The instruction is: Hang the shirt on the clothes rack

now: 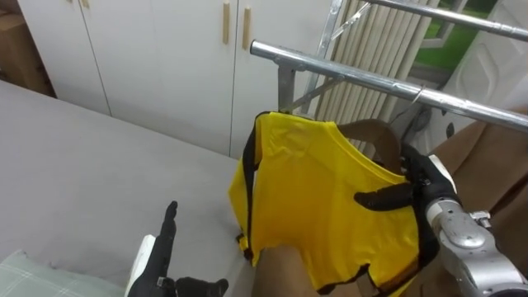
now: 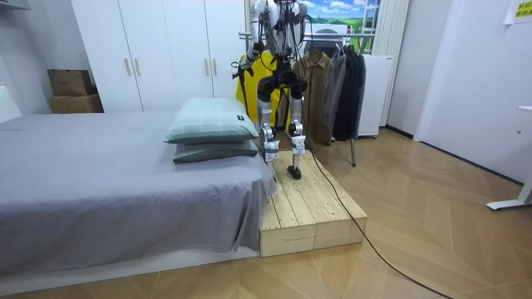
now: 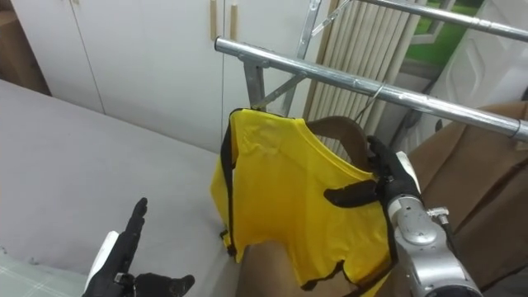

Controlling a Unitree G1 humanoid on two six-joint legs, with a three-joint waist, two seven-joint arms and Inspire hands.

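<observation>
A yellow shirt (image 1: 322,198) with black trim hangs on a hanger whose wire hook (image 1: 417,92) sits over the metal rail (image 1: 355,76). My right hand (image 1: 417,186) is at the shirt's right shoulder. Its thumb lies across the yellow front and its fingers curl behind the shoulder, opening from the cloth. My left hand (image 1: 161,247) is low at the lower left, away from the shirt, with straight fingers and nothing in it. In the room view I stand on a wooden platform (image 2: 312,208) facing the rack, with the yellow shirt (image 2: 246,83) in front of me.
A brown garment (image 1: 487,165) hangs to the right of the shirt on the same rail. Dark coats (image 2: 337,79) fill the rack further along. White wardrobe doors (image 1: 165,58) stand behind. The grey bed (image 1: 82,181) and its pillows (image 2: 212,124) lie to my left.
</observation>
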